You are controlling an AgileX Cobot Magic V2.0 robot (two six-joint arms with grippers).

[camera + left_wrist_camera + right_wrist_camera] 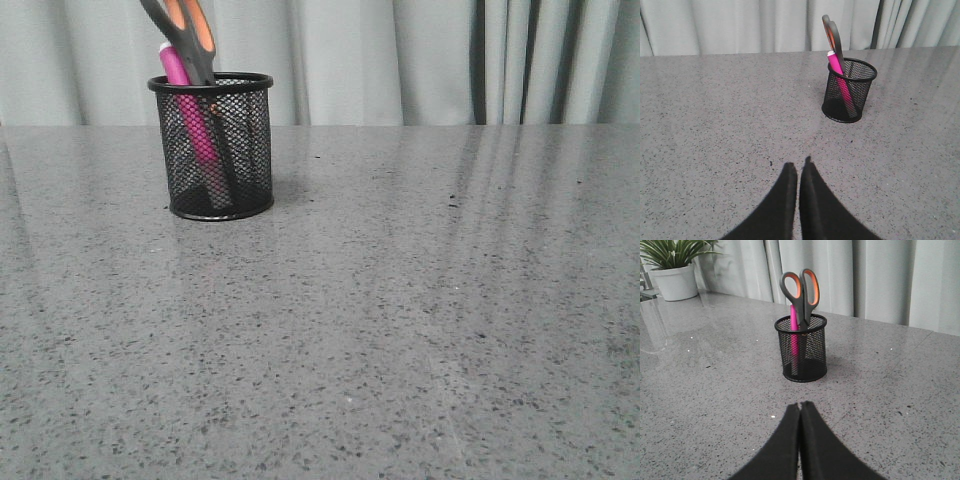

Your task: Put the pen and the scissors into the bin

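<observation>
The black wire-mesh bin (245, 150) stands upright on the grey table at the far left. The magenta pen (180, 75) and the grey scissors (190, 30) with orange loop linings both stand inside it, handles up, leaning left. The bin also shows in the left wrist view (860, 92) with the pen (835, 62) and scissors (832, 35), and in the right wrist view (812, 347) with the pen (794, 320) and scissors (800, 290). My left gripper (799, 165) and right gripper (800, 405) are shut and empty, both well short of the bin. Neither shows in the front view.
The speckled grey table (400, 320) ends at pale curtains (400, 60) behind. A potted plant in a white pot (675, 280) stands at a far corner in the right wrist view.
</observation>
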